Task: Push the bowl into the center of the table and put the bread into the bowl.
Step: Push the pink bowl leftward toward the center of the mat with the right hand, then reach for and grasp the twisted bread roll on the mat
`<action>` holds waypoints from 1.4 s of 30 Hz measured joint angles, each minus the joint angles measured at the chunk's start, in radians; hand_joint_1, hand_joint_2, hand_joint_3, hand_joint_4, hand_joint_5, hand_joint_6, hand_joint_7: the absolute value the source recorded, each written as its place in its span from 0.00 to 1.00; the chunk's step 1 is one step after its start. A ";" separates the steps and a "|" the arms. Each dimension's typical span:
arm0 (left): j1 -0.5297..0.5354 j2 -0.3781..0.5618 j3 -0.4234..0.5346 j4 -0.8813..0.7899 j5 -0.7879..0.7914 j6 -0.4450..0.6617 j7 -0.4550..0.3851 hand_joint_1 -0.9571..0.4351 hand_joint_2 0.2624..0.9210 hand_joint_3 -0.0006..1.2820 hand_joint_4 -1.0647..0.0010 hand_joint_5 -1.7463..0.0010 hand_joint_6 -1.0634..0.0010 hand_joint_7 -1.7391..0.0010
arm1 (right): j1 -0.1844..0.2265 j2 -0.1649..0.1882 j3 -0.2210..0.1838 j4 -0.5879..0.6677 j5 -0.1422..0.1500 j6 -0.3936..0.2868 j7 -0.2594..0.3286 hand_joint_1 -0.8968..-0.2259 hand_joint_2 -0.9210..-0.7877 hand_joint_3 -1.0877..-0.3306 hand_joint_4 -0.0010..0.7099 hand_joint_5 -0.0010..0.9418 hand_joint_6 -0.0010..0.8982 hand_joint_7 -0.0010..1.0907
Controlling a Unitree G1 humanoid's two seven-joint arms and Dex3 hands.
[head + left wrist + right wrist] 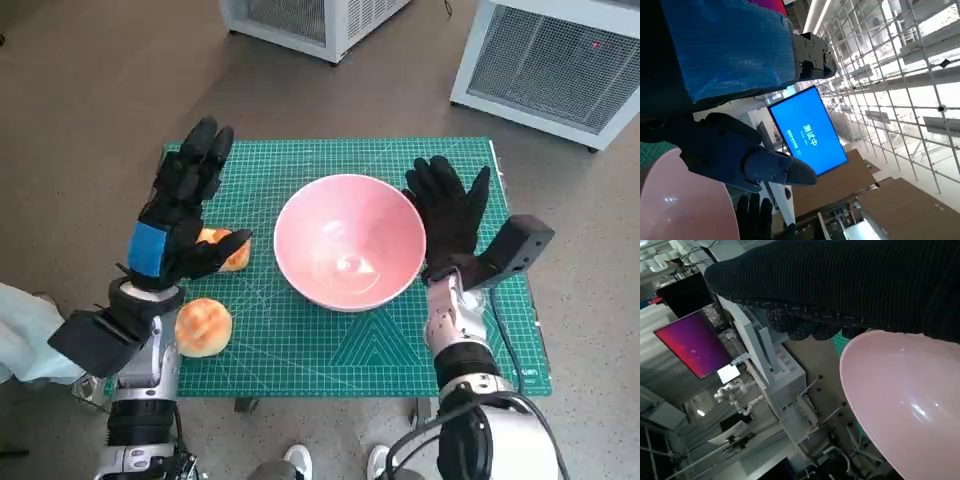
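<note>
Bowl: pink bowl [350,240] upright on the green mat [300,340], near the middle of the worktop, slightly toward the robot's right
Bowl handling: judged light, rigid and smooth, likely to slide readily on the mat; best pushed low on the outer wall, since a push at the rim may tip it
Bread: two rolls on the mat, well apart from the bowl on the robot's left; one roll [203,326] near the front edge, the other roll [232,252] partly hidden behind the left hand's thumb
Bread handling: judged soft and light, easily crushed; take it from above, across its sides, with light pressure
Right robot hand [447,212]: fingers spread and upright, palm facing the bowl's outer wall, holding nothing; just beside the rim, contact cannot be confirmed
Left robot hand [180,205]: raised above the mat, fingers spread, holding nothing; stands over the farther roll, apart from the bowl
Stage: bowl judged close to centre; bread not yet in the bowl
Surroundings: white cabinets [540,60] on the floor beyond the worktop; blue screen [807,132] in the left wrist view
</note>
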 measured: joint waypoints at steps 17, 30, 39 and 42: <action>0.000 -0.014 -0.019 0.000 0.011 0.000 0.012 0.35 1.00 0.10 0.79 1.00 0.84 0.87 | -0.011 -0.065 0.037 -0.018 -0.037 -0.058 -0.001 0.40 0.00 0.30 0.33 0.00 0.37 0.17; -0.041 -0.037 -0.052 0.001 0.024 0.020 0.030 0.36 1.00 0.11 0.79 1.00 0.84 0.87 | -0.009 -0.114 0.139 -0.118 -0.107 -0.315 0.110 0.35 0.00 0.34 0.35 0.00 0.32 0.15; -0.082 -0.049 -0.077 0.001 0.022 0.060 0.027 0.36 1.00 0.11 0.79 1.00 0.85 0.87 | 0.029 -0.112 0.182 -0.260 -0.091 -0.388 0.229 0.33 0.00 0.36 0.32 0.00 0.30 0.15; -0.094 -0.051 -0.083 0.000 0.020 0.080 0.022 0.35 1.00 0.12 0.79 1.00 0.95 0.75 | 0.055 -0.110 0.202 -0.331 -0.083 -0.398 0.245 0.32 0.00 0.36 0.33 0.01 0.30 0.16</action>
